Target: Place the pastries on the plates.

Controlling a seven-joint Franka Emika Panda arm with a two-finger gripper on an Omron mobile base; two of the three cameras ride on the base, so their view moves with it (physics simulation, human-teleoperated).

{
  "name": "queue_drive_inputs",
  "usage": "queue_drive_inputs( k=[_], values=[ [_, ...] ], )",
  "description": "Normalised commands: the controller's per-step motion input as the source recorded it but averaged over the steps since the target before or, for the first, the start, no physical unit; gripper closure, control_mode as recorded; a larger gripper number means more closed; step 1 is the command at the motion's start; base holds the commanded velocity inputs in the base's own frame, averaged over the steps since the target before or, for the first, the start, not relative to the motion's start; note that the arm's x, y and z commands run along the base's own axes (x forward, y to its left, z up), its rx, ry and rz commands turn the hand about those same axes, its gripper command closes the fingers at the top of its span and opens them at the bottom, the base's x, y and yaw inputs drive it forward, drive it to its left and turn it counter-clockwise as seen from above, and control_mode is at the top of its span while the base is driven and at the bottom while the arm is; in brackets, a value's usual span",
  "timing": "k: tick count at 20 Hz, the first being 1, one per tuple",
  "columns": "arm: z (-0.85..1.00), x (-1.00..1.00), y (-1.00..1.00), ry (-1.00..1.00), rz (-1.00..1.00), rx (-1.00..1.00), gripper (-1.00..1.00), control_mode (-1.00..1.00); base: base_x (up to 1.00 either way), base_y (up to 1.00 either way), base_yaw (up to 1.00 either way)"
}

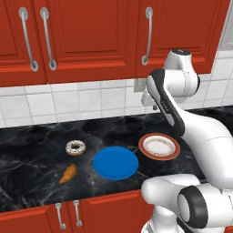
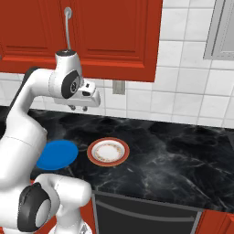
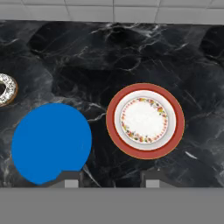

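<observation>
On the black marble counter (image 1: 27,150), the white-iced, dark-sprinkled ring donut (image 1: 75,147) lies left of centre in the left base view, the golden-orange crescent croissant (image 1: 68,173) just below it. The plain blue plate (image 1: 115,162) sits mid-frame, the red-brown-rimmed white plate (image 1: 159,146) to its right. The gripper (image 3: 111,178) hangs above with fingers apart, holding nothing.

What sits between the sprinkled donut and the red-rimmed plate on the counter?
The blue plate lies between the donut and the red-rimmed plate, a little nearer the counter's front edge, in the left base view.
</observation>
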Motion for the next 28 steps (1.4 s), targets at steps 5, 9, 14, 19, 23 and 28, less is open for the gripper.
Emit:
queue_drive_inputs(
  k=[5,9,14,19,23,28],
  values=[
    [-0.20,0.00,0.10,0.03,0.01,0.00,-1.00,-1.00,0.00,0.00,0.00],
    [-0.44,0.00,0.42,0.12,0.07,0.02,-1.00,-1.00,0.00,0.00,0.00],
    [-0.36,0.00,0.61,0.08,0.09,0.02,-1.00,-1.00,0.00,0.00,0.00],
    [-0.23,0.04,0.66,0.06,0.05,0.01,-1.00,-1.00,0.00,0.00,0.00],
    [-0.38,0.13,0.58,0.00,0.00,0.00,-1.00,-1.00,0.00,0.00,0.00],
    [-0.34,0.27,0.53,0.00,0.00,0.00,-1.00,-1.00,0.00,0.00,0.00]
  ],
)
